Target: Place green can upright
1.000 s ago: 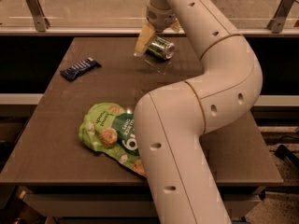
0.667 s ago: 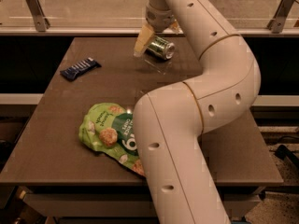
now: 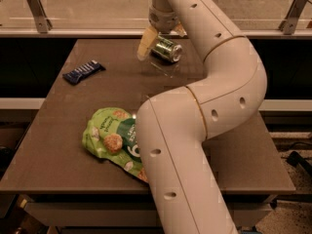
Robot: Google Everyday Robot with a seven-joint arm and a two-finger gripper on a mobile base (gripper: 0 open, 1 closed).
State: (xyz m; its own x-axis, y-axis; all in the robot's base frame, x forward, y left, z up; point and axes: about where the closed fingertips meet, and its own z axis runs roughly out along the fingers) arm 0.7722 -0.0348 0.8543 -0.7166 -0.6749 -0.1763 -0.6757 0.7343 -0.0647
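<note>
Your counter (image 3: 58, 145) carries a green pouch (image 3: 109, 138) well nearer than the hand (image 3: 162, 44), and a dark bar (image 3: 84, 72) off to its left in view. The hand is open beside the can (image 3: 169, 50), which is tilted on its side.

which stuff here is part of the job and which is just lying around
For the job: green can, tipped on its side at the far end of the table; gripper, right at it.
Lying about: green snack pouch, near edge; dark blue wrapped bar, left side.
</note>
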